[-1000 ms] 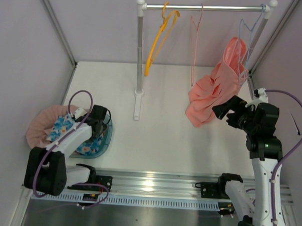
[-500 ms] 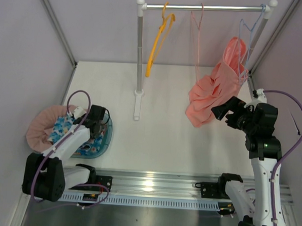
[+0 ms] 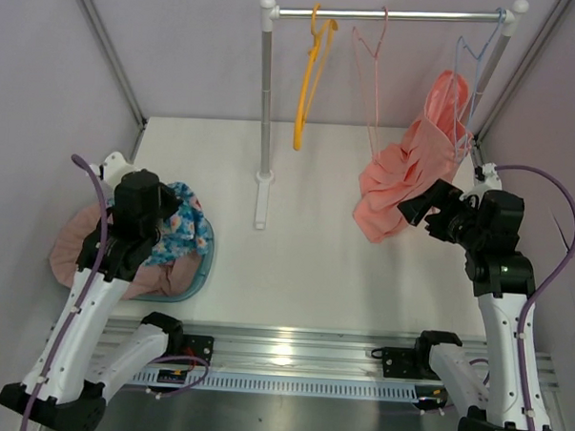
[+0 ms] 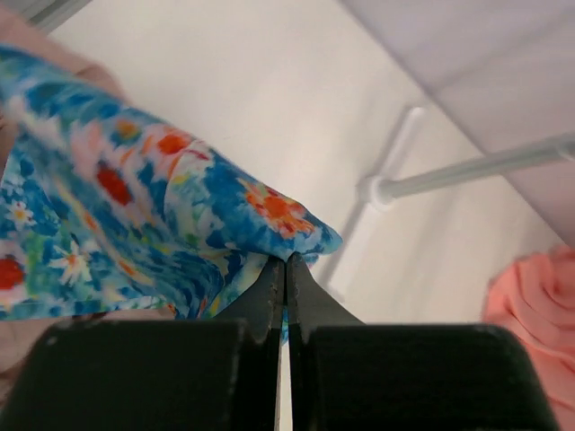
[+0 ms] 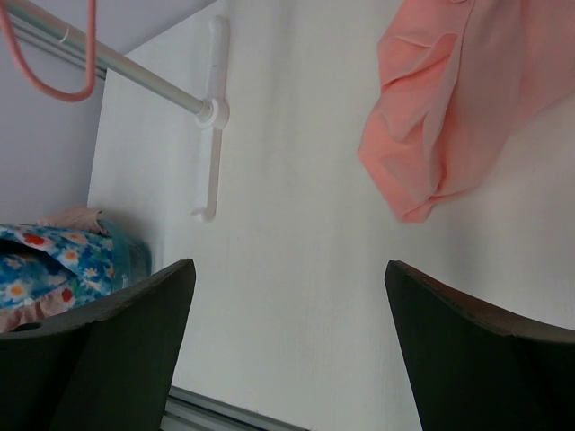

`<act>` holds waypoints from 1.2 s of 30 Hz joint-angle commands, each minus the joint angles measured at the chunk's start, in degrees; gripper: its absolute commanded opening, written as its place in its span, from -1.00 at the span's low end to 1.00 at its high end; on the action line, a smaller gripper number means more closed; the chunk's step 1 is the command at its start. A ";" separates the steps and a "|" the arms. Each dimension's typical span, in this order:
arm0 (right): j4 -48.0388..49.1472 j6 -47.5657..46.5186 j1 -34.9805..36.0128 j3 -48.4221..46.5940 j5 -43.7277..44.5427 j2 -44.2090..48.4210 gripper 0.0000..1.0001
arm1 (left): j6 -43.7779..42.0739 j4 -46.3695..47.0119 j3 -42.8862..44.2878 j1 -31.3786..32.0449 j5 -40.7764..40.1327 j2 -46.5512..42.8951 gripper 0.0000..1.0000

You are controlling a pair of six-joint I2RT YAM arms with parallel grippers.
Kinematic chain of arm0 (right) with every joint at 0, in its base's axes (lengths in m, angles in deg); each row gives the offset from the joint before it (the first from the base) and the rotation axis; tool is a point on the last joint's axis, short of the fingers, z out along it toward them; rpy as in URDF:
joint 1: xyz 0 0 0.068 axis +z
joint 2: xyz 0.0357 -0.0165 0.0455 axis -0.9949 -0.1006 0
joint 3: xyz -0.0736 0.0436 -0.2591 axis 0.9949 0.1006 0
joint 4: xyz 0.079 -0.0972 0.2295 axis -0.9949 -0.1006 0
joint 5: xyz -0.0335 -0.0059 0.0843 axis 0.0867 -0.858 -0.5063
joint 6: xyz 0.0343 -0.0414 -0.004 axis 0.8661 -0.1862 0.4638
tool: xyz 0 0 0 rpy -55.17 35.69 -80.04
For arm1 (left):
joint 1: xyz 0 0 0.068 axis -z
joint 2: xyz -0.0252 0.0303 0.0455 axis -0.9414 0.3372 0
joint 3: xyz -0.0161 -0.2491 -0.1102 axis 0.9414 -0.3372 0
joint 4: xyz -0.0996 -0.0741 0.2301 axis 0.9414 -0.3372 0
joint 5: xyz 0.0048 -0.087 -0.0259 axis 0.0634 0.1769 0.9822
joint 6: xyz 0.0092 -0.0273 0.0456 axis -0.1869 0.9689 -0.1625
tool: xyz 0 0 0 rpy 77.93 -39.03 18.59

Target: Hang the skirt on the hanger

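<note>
So the left hand is clamped shut on a fold of the floral skirt, bunched just over the blue tub at the left side of the surface, and the empty yellow hanger and pink hanger are well off to its far right, up on the rail. The right hand sits wide open and empty just beside the coral skirt, way nearer those hangers. Can't tell where the floral skirt's waistband is or which way its long axis runs, it's too bunched up.
</note>
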 commanded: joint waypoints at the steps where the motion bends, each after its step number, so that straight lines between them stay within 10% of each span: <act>1: 2.01 -0.06 0.62 -4.16 0.67 -0.36 0.87 | -6.49 2.51 8.22 7.03 -0.19 -0.38 -1.00; 8: 1.13 -0.49 1.06 -5.92 2.08 -1.33 0.87 | -9.22 2.34 20.27 30.32 -12.59 6.03 -1.00; 14: 0.78 -0.41 1.06 -4.96 2.95 -0.98 0.86 | 0.95 9.44 6.09 44.55 -11.29 8.67 -1.00; 19: 1.13 -0.32 4.22 -0.83 3.83 0.34 0.86 | 7.48 26.29 -12.66 46.07 2.06 16.81 -0.92; 27: 4.55 3.54 20.99 11.28 15.23 1.57 0.86 | 4.14 31.35 -18.48 45.98 6.58 21.69 0.14; 36: 15.87 9.96 36.11 19.12 22.89 -7.56 0.80 | 11.52 20.53 -22.17 44.40 -1.17 8.61 0.23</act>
